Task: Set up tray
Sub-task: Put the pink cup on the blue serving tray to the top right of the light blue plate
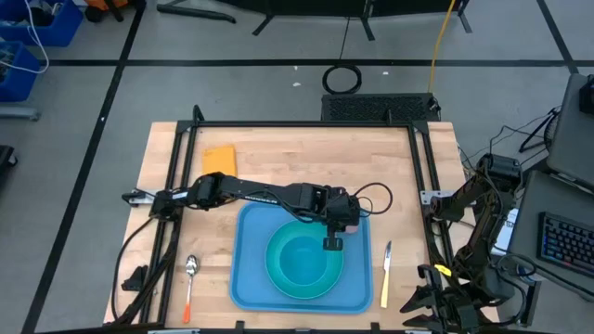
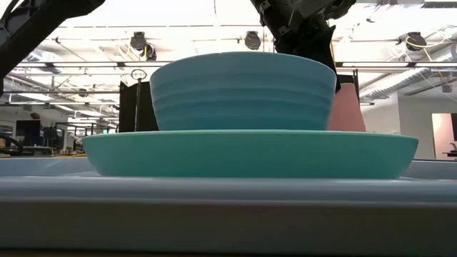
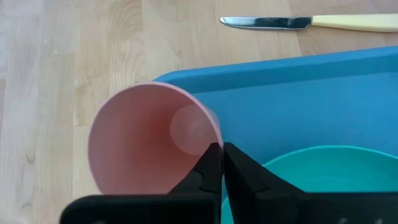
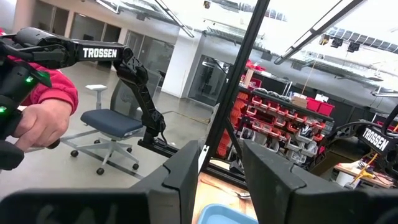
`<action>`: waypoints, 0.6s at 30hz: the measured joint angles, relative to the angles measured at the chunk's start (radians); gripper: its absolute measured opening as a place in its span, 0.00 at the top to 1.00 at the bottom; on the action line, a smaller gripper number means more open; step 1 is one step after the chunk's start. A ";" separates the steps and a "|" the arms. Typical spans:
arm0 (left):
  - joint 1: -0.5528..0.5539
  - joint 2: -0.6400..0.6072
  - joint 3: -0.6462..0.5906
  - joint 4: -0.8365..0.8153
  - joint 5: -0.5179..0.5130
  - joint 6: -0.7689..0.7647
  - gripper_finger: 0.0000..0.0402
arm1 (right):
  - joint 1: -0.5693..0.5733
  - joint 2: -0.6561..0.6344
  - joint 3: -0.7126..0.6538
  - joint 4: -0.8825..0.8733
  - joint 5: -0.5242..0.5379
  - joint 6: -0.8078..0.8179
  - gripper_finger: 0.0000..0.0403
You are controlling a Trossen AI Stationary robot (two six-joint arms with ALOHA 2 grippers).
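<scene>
The blue tray (image 1: 246, 278) lies at the table's near middle. On it sits a turquoise plate (image 2: 250, 153) with a turquoise bowl (image 2: 243, 89) on top. A pink cup (image 3: 143, 140) is over the tray's far right corner and shows behind the bowl in the low view (image 2: 348, 107), its base hidden by the plate. My left gripper (image 3: 222, 149) reaches in from the left, slanting down, and is shut on the cup. My right gripper (image 4: 221, 180) is raised beside the table's right edge, open, with nothing between its fingers. My left gripper pinches the pink cup's rim (image 3: 216, 132) on the side nearest the bowl, one finger (image 3: 208, 171) inside the cup and the other outside its wall. The fingers come from above, slanting down. The cup's mouth faces up; whether its base rests on the tray cannot be told.
A knife (image 1: 386, 274) with a pale handle lies on the table right of the tray, and a spoon (image 1: 190, 276) lies to its left. An orange flat piece (image 1: 220, 160) lies at the far left. In the room, a person's hand (image 4: 37, 121) in a red sleeve holds a handle.
</scene>
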 joint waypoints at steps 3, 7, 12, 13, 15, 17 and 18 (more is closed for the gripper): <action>0.000 0.000 0.000 0.001 0.000 0.000 0.92 | 0.000 0.000 0.000 0.000 0.000 0.000 0.72; -0.001 0.000 0.000 0.001 0.000 -0.003 0.86 | 0.000 0.000 0.000 0.000 0.000 0.000 0.72; -0.002 0.000 0.000 0.001 0.000 -0.004 0.83 | 0.000 0.000 0.000 0.000 0.000 0.000 0.72; -0.003 0.000 0.000 0.001 0.000 -0.004 0.83 | 0.000 0.000 0.000 0.000 0.000 0.000 0.72; -0.005 0.000 0.000 0.001 0.000 -0.004 0.83 | 0.000 0.000 0.000 0.000 0.000 0.000 0.72; -0.008 0.000 0.000 0.001 0.000 -0.003 0.83 | 0.000 0.000 0.000 0.000 0.000 0.001 0.72; -0.009 0.000 0.000 0.001 0.000 -0.003 0.83 | 0.000 0.000 0.000 0.000 0.000 0.001 0.72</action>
